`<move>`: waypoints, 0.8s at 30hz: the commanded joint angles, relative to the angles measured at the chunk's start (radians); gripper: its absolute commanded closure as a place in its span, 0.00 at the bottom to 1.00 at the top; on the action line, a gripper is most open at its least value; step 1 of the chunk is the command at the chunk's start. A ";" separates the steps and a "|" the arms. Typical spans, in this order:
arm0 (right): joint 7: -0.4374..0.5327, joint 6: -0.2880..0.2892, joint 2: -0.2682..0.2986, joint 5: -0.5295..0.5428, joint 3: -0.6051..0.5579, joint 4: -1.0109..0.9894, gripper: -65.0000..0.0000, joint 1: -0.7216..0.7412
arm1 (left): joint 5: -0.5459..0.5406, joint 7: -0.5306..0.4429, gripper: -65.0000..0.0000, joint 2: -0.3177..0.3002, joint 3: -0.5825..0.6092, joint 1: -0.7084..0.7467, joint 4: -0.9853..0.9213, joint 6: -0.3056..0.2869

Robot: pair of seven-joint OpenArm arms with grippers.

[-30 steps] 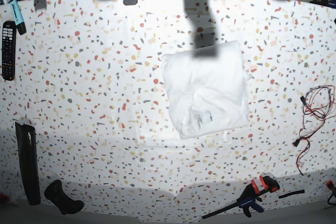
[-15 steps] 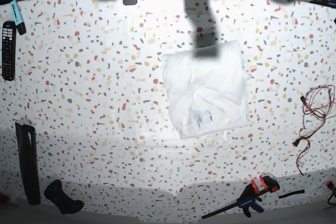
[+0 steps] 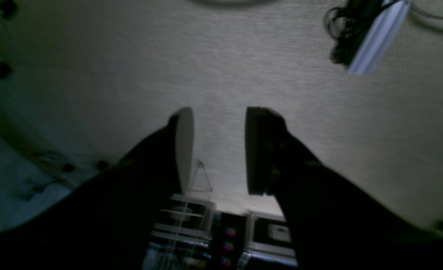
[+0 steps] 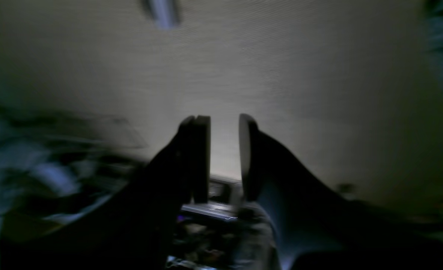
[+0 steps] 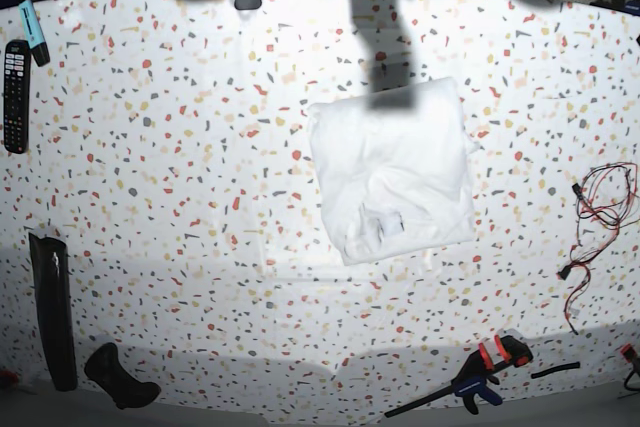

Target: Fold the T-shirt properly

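Both your pincers are holding nothing: left gripper (image 3: 217, 150) is partly open, right gripper (image 4: 223, 157) sits narrower, each pointed away from the folded T-shirt (image 5: 390, 172) on the table (image 5: 180, 197).

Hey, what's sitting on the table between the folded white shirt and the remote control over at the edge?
Nothing. In the base view the speckled table is bare between the shirt and the remote.
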 commanded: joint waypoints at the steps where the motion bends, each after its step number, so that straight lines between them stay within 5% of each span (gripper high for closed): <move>1: 0.010 -0.023 0.017 -0.023 -0.042 0.004 0.80 0.016 | 0.000 0.005 0.66 0.010 -0.002 0.003 0.005 0.003; 4: 0.063 -0.121 0.016 -0.058 -0.190 0.004 0.80 0.053 | 0.020 -0.007 0.66 0.070 -0.002 0.002 0.008 0.007; 10: 0.182 -0.214 -0.009 -0.058 -0.420 0.003 0.80 0.089 | 0.146 -0.047 0.66 0.181 -0.002 0.001 0.009 0.056; 24: 0.201 -0.225 -0.064 -0.054 -0.566 0.003 0.80 0.122 | 0.143 -0.054 0.66 0.206 -0.002 -0.012 0.009 0.075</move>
